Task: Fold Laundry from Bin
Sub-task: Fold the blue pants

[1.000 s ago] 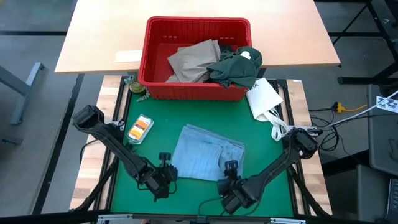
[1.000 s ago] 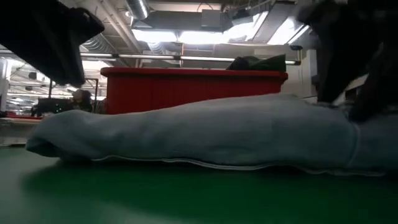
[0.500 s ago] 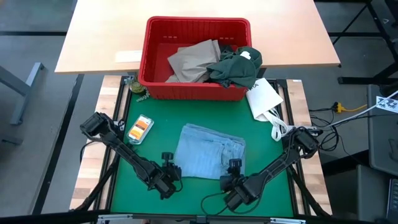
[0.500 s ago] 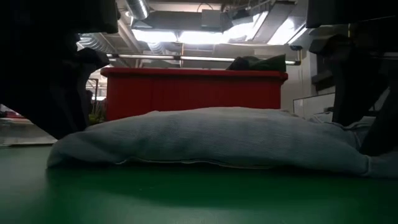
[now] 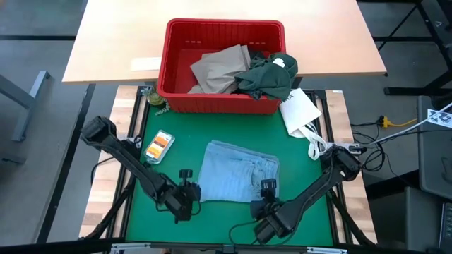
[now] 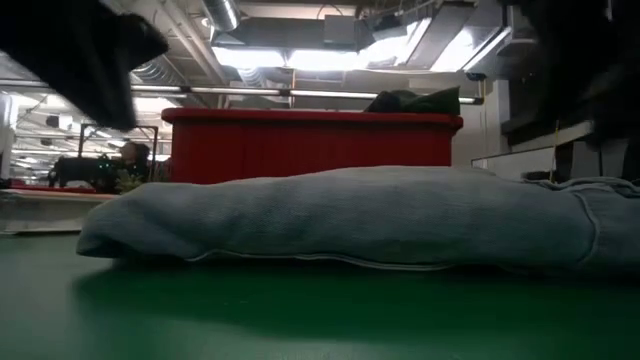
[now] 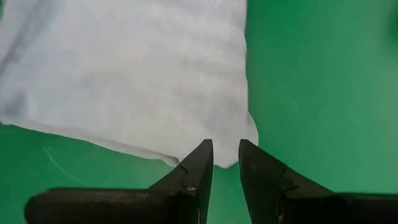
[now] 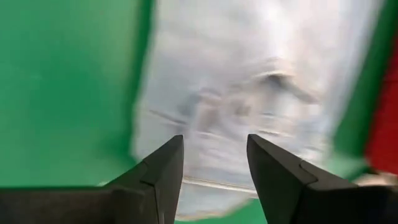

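Note:
A folded light blue garment (image 5: 236, 173) lies flat on the green mat (image 5: 176, 226), also seen in the low view (image 6: 340, 215). My left gripper (image 5: 188, 185) hovers open just off its near left corner (image 7: 239, 152). My right gripper (image 5: 267, 189) hovers open over its near right edge (image 8: 249, 87). Neither touches the cloth. The red bin (image 5: 169, 42) stands at the far side. It holds tan trousers (image 5: 219, 69) and a dark green garment (image 5: 267, 76), which drapes over the bin's near right rim.
A white flat packet with handles (image 5: 300, 113) lies right of the bin, partly off the mat. A small orange-and-white pack (image 5: 159, 146) lies on the mat's left side. A small green thing (image 5: 157, 101) sits by the bin's near left corner. Bare mat shows along the near edge.
Both grippers dipped low beside the garment's near edge, moving slightly to the right, then rose, and the left one drew back left. The garment's left end has pulled in toward the right and now lies more compact. Its right part has settled flatter.

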Robot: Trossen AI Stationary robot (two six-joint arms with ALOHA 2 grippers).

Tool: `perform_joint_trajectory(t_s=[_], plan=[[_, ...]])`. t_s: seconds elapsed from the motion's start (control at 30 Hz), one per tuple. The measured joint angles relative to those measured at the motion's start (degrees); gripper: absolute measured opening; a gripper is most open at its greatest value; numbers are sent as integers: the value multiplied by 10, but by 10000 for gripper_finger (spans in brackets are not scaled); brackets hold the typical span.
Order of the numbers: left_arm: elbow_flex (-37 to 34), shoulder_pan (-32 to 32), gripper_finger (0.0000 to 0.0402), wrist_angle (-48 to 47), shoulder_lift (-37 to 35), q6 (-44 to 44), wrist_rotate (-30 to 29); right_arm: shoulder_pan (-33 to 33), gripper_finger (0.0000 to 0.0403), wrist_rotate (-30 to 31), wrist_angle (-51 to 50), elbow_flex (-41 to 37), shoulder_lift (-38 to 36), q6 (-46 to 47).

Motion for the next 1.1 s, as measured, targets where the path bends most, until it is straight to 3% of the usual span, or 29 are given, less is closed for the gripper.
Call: perform_joint_trajectory(t_s=[0.23, 0.53, 0.7, 0.87, 1.1], plan=[[1, 52, 74, 3, -27, 41, -5, -12, 179, 144, -118, 62, -1, -1], [1, 169, 74, 5, -28, 139, -5, -104, 179, 94, -121, 33, -2, -92], [1, 232, 74, 5, -28, 163, 11, -154, 179, 54, -120, -32, -2, -131], [1, 286, 74, 19, -24, 194, 12, -197, 179, 52, -119, -115, -2, -136], [2, 351, 74, 78, 44, 234, 36, -246, 179, 17, -37, -208, -2, -166]])
